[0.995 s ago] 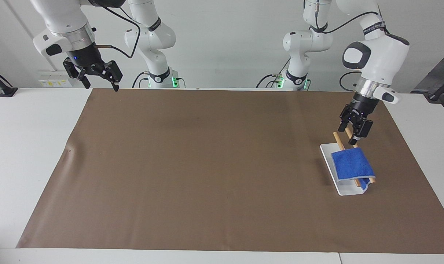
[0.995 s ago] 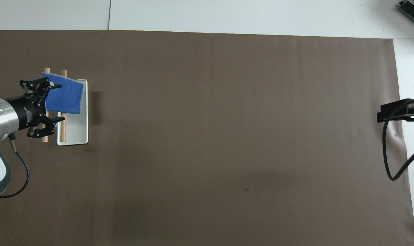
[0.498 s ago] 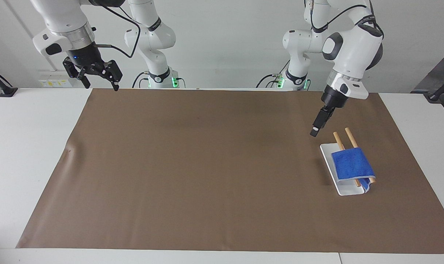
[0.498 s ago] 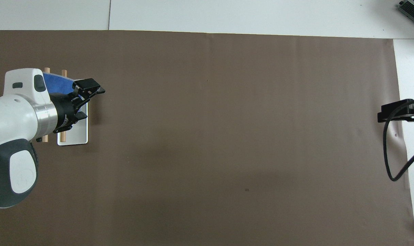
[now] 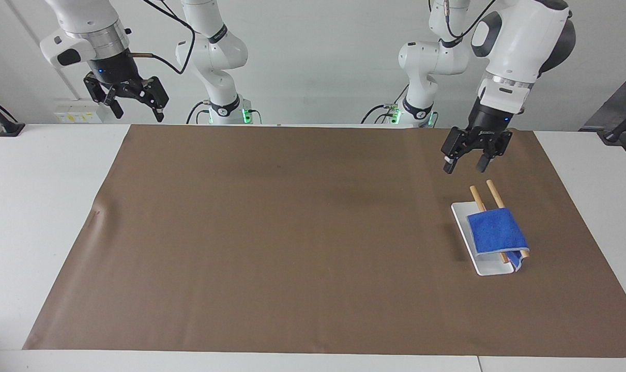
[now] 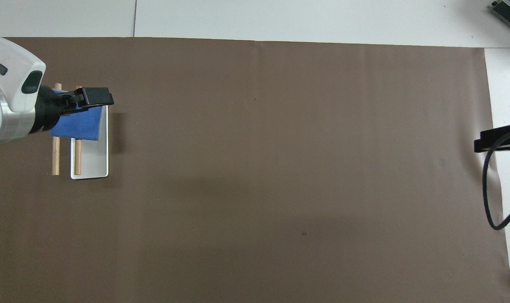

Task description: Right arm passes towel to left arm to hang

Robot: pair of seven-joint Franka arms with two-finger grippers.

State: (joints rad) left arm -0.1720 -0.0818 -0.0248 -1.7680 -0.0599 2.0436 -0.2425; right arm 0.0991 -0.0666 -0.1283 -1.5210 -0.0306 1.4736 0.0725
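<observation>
Left gripper [image 5: 470, 164], spread wide and empty, is raised over the tabletop [image 5: 313, 232] near the rack [image 5: 486, 199]. Draped there, the towel [image 5: 496, 232] is judged soft, light and limp, best pinched at its hanging edge. Right gripper [image 5: 132, 106] is held wide, waiting.

A brown mat [image 5: 292, 237] covers most of the white surface [image 5: 39, 206]. Toward the left arm's end lies a white rectangular tray [image 5: 470, 243]. Two wooden rods [image 5: 478, 198] run side by side, one over the tray and one just beside it.

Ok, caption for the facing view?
Towel draped over rack; left gripper open above, right gripper waiting.
</observation>
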